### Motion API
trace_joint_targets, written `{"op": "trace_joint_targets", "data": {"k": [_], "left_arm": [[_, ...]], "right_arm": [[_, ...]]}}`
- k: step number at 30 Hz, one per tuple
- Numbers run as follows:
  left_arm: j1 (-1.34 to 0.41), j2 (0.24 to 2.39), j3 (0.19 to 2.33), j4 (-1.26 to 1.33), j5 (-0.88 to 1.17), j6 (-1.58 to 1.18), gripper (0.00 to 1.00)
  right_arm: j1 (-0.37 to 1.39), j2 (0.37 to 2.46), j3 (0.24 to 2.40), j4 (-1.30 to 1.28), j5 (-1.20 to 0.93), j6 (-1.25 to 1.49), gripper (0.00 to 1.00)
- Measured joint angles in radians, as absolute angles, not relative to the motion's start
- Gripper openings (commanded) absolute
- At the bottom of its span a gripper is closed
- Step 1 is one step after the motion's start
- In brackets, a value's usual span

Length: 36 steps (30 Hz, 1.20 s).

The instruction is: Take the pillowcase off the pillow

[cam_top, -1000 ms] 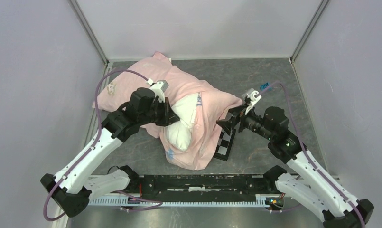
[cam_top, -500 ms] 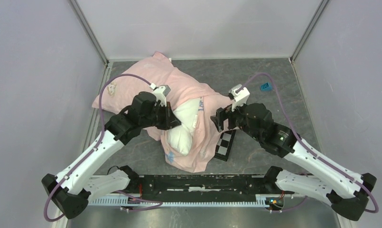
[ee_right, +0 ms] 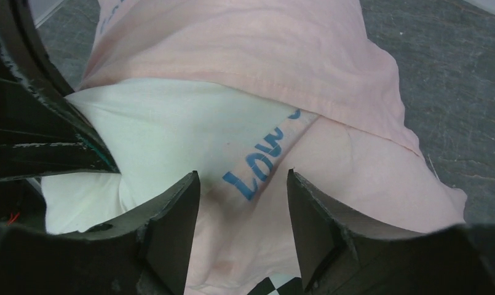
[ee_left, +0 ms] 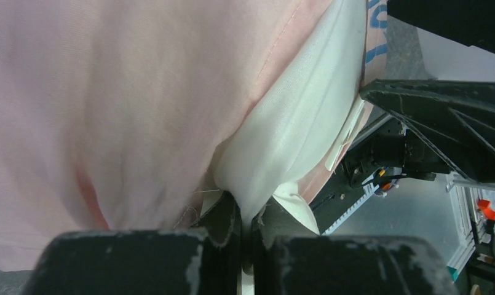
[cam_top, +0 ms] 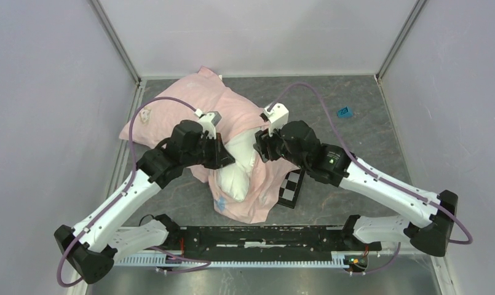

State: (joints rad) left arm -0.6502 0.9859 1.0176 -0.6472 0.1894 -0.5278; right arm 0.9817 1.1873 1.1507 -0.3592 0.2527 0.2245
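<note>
Top external, from left: pillowcase [cam_top: 165, 110] spread from the far left corner toward mid-worktop, gathered around the pillow [cam_top: 232, 178], with the bare white end toward the near edge. Left wrist close-up: left gripper [ee_left: 245, 215] pinched tight on a fold of that white pillow, pink cloth draped alongside. Further right, right gripper [ee_right: 241, 203] spread wide just above the blue-lettered hem, contact impossible to judge; checkered board [cam_top: 292, 187] tucked partly under pink cloth, small blue object [cam_top: 344, 112] near the far right corner.
</note>
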Motion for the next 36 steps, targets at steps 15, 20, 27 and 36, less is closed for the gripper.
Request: {"op": "trace_joint_targets", "data": {"k": [15,20,27,36], "left_arm": [[-0.651,0.958,1.012,-0.656,0.152,-0.527,0.02],[-0.655,0.957,1.021,-0.691,0.077,-0.527,0.02],[-0.659,0.933,1.069,-0.76,-0.051,-0.527,0.02],[-0.666,0.933,1.082,-0.794,-0.056,-0.521,0.05]], "right_arm": [[0.982,1.177,1.074,-0.338,0.356,0.243,0.0],[0.971,1.114,1.007,-0.36,0.448,0.249,0.0],[0.756,0.981,0.758,-0.35,0.435,0.246,0.0],[0.615,0.929,0.61,-0.217,0.26,0.249,0.0]]}}
